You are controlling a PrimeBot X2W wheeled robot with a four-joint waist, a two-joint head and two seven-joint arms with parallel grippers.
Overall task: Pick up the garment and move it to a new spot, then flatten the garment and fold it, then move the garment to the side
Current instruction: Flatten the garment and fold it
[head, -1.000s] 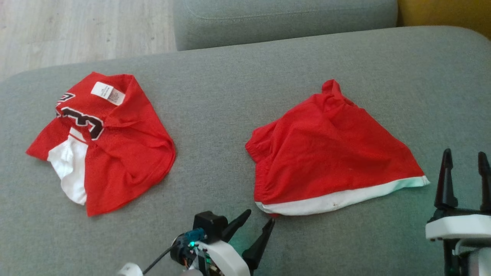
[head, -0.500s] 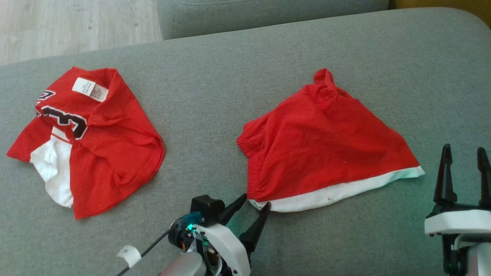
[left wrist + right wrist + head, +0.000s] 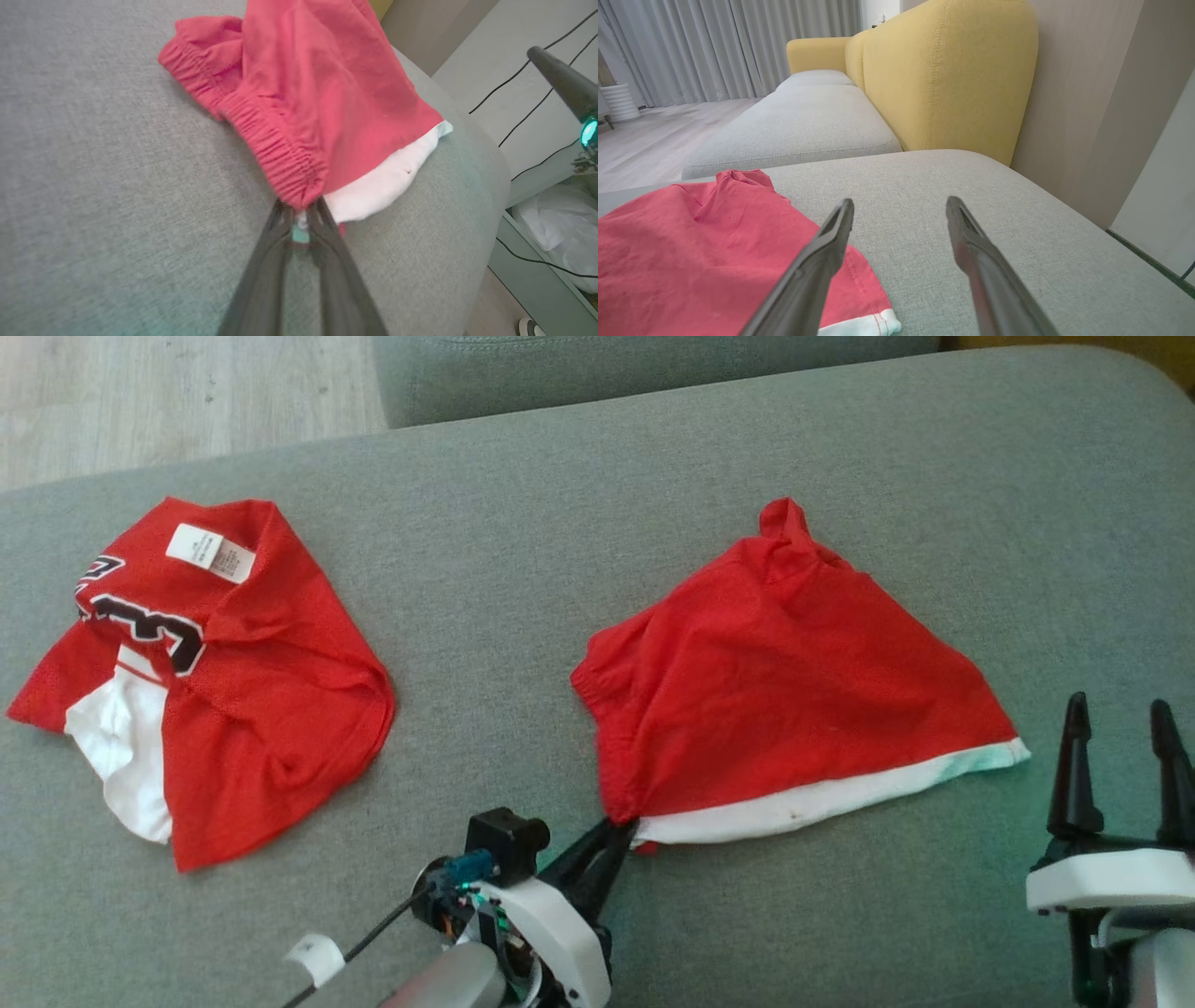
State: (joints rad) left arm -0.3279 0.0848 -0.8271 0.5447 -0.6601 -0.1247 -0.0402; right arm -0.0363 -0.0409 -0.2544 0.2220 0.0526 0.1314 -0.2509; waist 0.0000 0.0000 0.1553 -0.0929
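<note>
The garment (image 3: 794, 681) is a pair of red shorts with a white hem, lying crumpled on the grey cushion (image 3: 523, 579) right of centre. My left gripper (image 3: 620, 827) is shut on its near left corner, where the elastic waistband meets the white hem. The left wrist view shows the two fingertips pinched on that bunched corner of the garment (image 3: 299, 107), with the left gripper (image 3: 302, 213) low on the cushion. My right gripper (image 3: 1118, 711) stands open just right of the hem's right tip, holding nothing. In the right wrist view the right gripper (image 3: 900, 203) hovers beside the garment (image 3: 705, 247).
A red jersey (image 3: 252, 709) with white panels and a label lies crumpled on the cushion's left side. Another grey cushion (image 3: 644, 369) lies beyond, with wooden floor (image 3: 177, 401) at the far left. A yellow sofa back (image 3: 943, 79) stands to the right.
My left gripper has slid forward to the shorts' near left corner and closed on it. The head camera has shifted slightly. The right gripper keeps its place, open.
</note>
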